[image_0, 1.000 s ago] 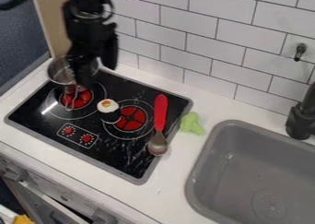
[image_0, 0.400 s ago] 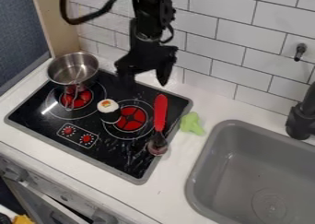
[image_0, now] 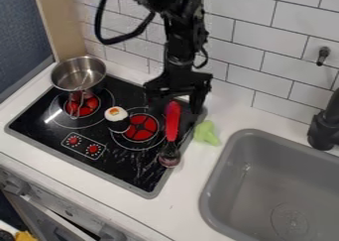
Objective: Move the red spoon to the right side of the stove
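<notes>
My gripper (image_0: 175,107) hangs over the back right part of the stove, open, with one finger on each side of the red handle's upper end. The red spoon (image_0: 173,122) lies along the right part of the black stovetop (image_0: 126,160), its handle toward the wall and its metal bowl near the stove's right edge. I cannot tell whether the fingers touch the handle.
A metal pot (image_0: 79,74) stands at the stove's back left. A sushi piece (image_0: 117,117) is beside the right burner. Just right of the stove lies a green toy (image_0: 206,133), then the grey sink (image_0: 218,185) with a black faucet (image_0: 323,128).
From above the pot, my gripper has moved right and then down to the spoon's handle. It looks open in the later frames. The spoon has stayed in place.
</notes>
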You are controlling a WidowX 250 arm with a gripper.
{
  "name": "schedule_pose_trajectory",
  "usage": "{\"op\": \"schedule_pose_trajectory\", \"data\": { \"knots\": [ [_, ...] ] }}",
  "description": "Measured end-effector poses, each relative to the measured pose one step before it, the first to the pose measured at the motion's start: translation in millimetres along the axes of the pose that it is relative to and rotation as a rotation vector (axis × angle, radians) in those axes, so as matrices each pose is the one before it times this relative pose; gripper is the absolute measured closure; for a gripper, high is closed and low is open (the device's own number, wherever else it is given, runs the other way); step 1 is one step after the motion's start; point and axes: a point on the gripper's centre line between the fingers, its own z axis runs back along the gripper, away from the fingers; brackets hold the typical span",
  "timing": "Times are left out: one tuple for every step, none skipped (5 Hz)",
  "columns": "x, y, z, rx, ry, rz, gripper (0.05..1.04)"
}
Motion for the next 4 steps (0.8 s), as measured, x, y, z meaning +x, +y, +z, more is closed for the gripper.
{"op": "schedule_pose_trajectory", "data": {
  "knots": [
    [-2.25, -6.45, -6.76, 0.0236, -0.0044, -0.0272, 0.083],
    [0.87, -1.17, -6.35, 0.0265, 0.0062, -0.0069, 0.134],
    [0.21, -1.17, 0.07, -0.0071, -0.0061, 0.009, 0.424],
    [-0.19, 1.39, -2.48, -0.0002, -0.0068, 0.0257, 0.692]
  ]
}}
